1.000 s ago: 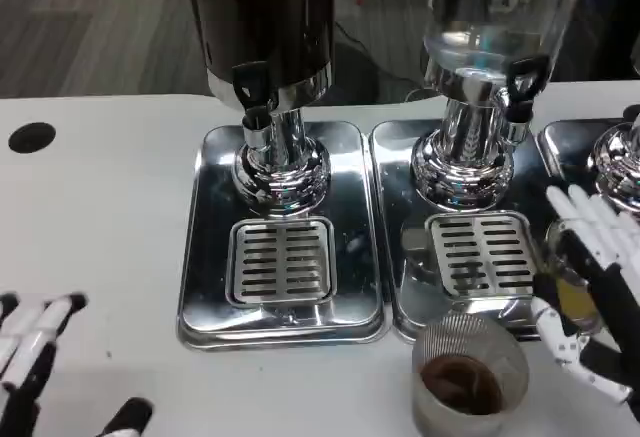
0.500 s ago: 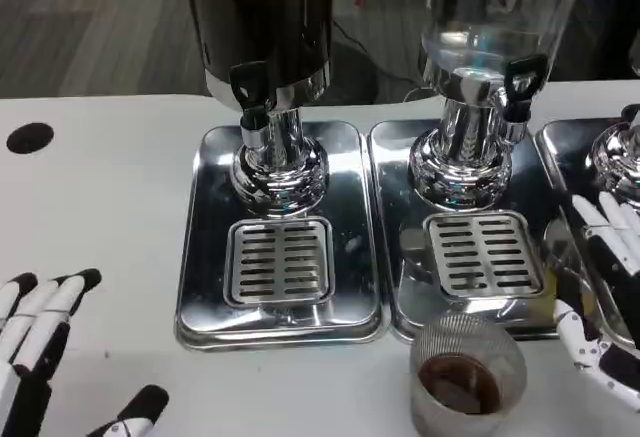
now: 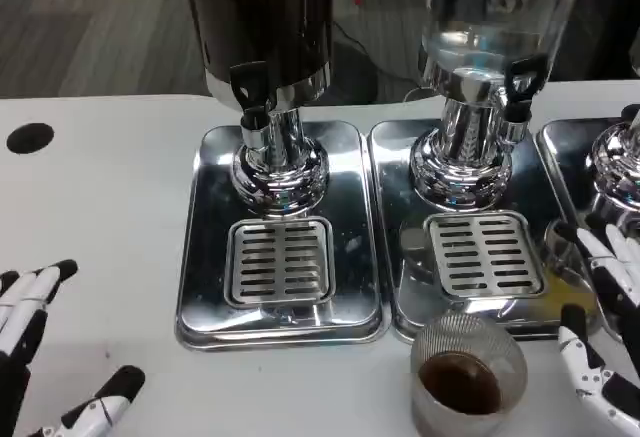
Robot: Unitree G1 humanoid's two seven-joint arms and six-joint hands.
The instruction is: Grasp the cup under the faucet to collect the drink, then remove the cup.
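Note:
A clear ribbed cup (image 3: 468,373) with dark drink in its bottom stands on the white table, just in front of the middle drip tray (image 3: 405,287). My right hand (image 3: 605,327) is to the cup's right at the picture's edge, fingers spread, a gap between it and the cup. My left hand (image 3: 30,357) hovers at the bottom left, fingers apart, holding nothing. The dark dispenser's faucet (image 3: 250,87) hangs over the left tray's grille (image 3: 280,260). The clear dispenser's faucet (image 3: 522,82) is at the upper right.
Two steel drip trays sit side by side, the left one (image 3: 205,297) under the dark dispenser. A third tray with another chrome base (image 3: 620,162) shows at the right edge. A black hole (image 3: 30,138) marks the table at far left.
My right hand has pulled back to the right and down, away from the cup. My left hand shifted a little at the left. The cup has stayed put.

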